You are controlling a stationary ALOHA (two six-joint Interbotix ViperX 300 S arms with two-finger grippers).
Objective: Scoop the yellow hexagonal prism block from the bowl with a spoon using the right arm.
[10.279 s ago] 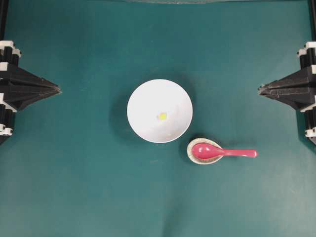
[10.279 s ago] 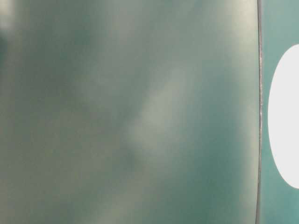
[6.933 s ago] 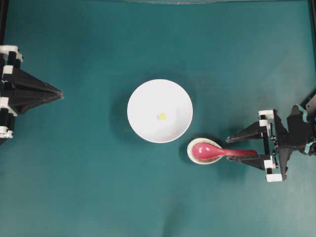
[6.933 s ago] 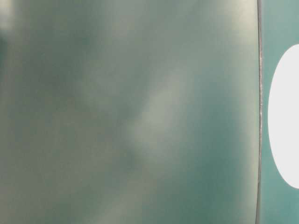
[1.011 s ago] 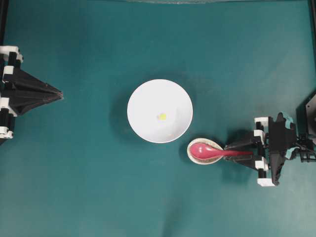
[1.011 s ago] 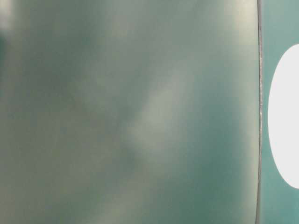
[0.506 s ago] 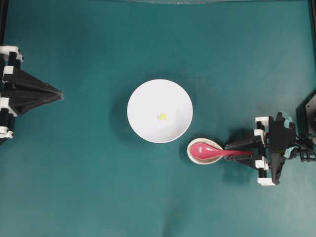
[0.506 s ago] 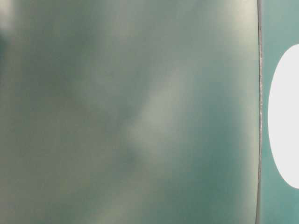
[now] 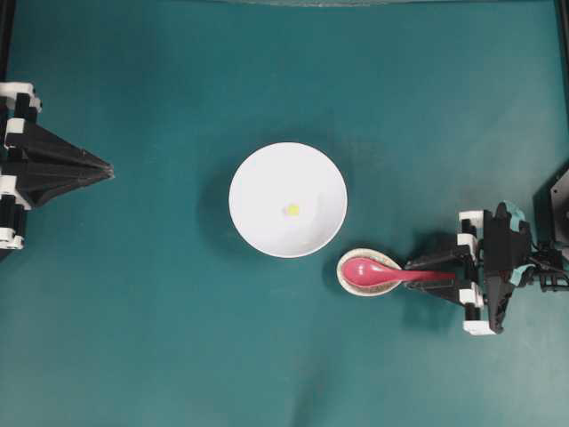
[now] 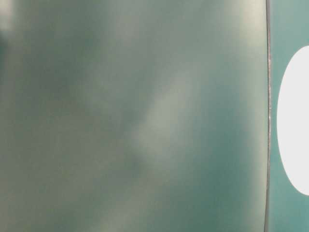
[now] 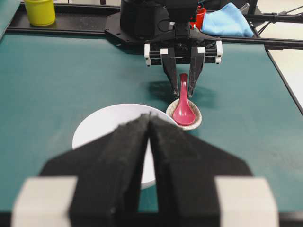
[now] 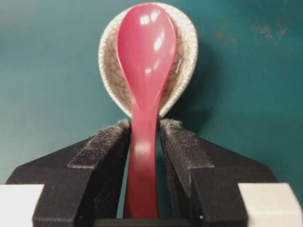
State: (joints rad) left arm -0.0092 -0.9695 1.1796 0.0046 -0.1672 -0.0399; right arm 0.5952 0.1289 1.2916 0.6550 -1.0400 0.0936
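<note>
Now I see the yellow hexagonal prism block (image 9: 292, 210) lying in the middle of the bowl (image 9: 258, 178), well away from my right gripper (image 9: 418, 277). The spoon (image 12: 144, 71) is much nearer. Its scoop sits in the speckled spoon rest (image 12: 185, 61) just beyond my fingertips, and its handle runs back between my two fingers (image 12: 106, 142). The pads sit close on each side of the handle, but I cannot tell if they are squeezing it or only beside it. The bowl stands past the spoon rest, close to it. My left gripper (image 11: 150, 124) is far across the green table (image 9: 160, 338), pressed closed, holding nothing.
</note>
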